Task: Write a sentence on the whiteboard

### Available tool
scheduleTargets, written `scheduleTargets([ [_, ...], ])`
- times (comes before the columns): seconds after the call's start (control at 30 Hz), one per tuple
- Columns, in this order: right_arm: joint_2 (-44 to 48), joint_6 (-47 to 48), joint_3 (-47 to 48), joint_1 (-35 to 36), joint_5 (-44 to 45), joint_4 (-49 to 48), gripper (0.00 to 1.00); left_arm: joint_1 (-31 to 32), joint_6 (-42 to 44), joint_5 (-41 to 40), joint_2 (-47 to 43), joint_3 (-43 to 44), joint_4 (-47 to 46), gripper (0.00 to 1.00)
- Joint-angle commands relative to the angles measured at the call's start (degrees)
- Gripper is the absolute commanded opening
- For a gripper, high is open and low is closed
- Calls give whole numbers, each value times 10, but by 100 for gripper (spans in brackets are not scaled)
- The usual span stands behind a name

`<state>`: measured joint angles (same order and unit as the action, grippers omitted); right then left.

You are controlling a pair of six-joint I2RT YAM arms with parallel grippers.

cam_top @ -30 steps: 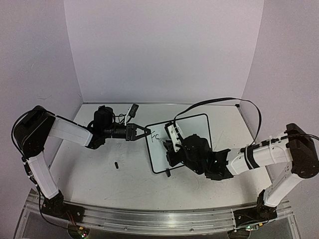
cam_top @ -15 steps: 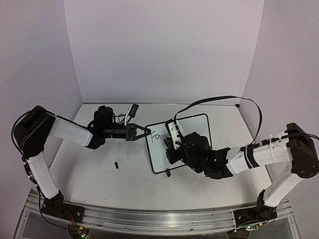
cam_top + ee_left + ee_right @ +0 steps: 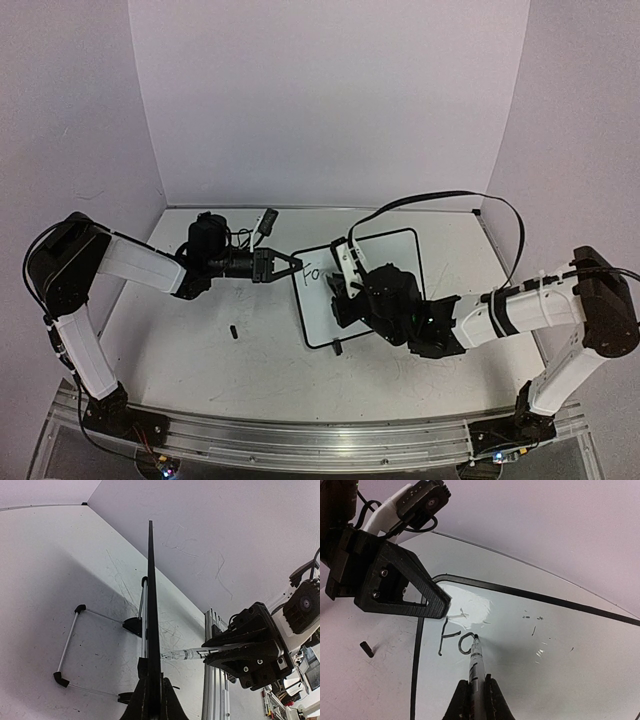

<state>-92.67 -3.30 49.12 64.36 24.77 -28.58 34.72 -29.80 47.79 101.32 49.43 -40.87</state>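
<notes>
Scuffed tabletop (image 3: 200, 350): whiteboard (image 3: 545, 680) black-framed, glossy; sentence (image 3: 451, 635) only two letters, perhaps "Fo".

Pale lilac walls (image 3: 330, 100) on three sides of a scuffed grey tabletop (image 3: 200, 365).

Inventory of room around the whiteboard (image 3: 400, 255), for your approach:
- Left edge: blocked by the left gripper (image 3: 293, 264), clamped on the frame.
- Middle: occupied by the right gripper (image 3: 476, 690), pinching the marker (image 3: 475, 655).
- Tabletop (image 3: 200, 370) left of the board: open, except for a small black piece (image 3: 233, 331).
- Far right corner: black cable (image 3: 450, 197) arching overhead.
</notes>
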Motion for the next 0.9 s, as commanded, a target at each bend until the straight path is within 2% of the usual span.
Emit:
scheduleTargets([
  [0.0, 6, -17, -7, -6, 5, 11, 0, 14, -13, 29, -8, 12, 21, 0],
  [0.87, 33, -20, -24, -5, -1, 29, 0, 14, -12, 31, -6, 13, 21, 0],
])
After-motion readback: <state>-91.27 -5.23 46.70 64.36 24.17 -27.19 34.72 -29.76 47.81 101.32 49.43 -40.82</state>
